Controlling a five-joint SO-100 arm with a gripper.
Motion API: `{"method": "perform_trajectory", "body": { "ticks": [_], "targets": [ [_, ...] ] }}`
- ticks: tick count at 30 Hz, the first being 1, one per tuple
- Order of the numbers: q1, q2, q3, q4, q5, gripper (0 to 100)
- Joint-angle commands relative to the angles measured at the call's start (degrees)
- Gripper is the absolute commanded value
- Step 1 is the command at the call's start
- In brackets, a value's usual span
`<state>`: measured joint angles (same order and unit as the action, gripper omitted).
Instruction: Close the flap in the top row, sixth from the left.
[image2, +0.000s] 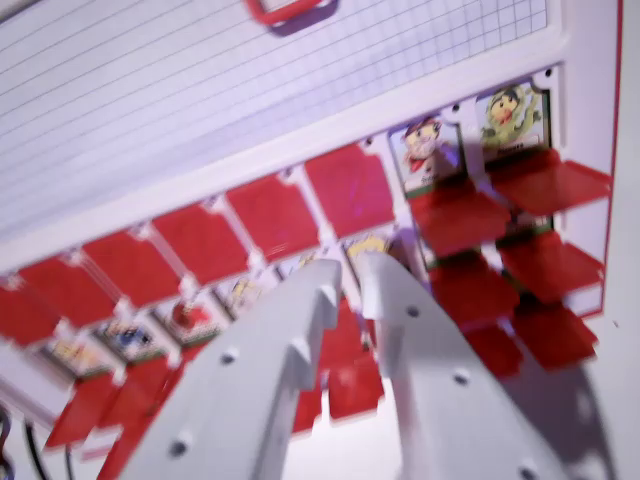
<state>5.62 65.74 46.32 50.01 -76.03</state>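
So my fingers (350, 275) are parted with a narrow gap between the tips and nothing held, hovering in front of the red flap board (300, 130), roughly over its second row. Top row runs diagonally up toward the wrist view's right. Counting from the left edge of what I can see, there are six flaps standing closed as flat red squares, then two that are folded down with picture cards showing. I can't be sure the row doesn't start further left out of frame, so the count's a bit loose, but the target flap, number six, looks closed already, and the first open one, under the card with the red-capped figure (428, 152), looks like number seven. It's up and to the right of my tips, well apart from them.

To do this well I'd just move away, since the target flap already stands flat, while staying off the neighbour flap (548, 183) beside it
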Motion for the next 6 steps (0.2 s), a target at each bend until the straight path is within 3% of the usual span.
{"method": "perform_trajectory", "body": {
  "ticks": [1,6],
  "targets": [
    [-1.5,15.4,1.9,3.1,-1.5,2],
    [-2.0,25.1,11.2,4.0,-4.1,2]
  ]
}}
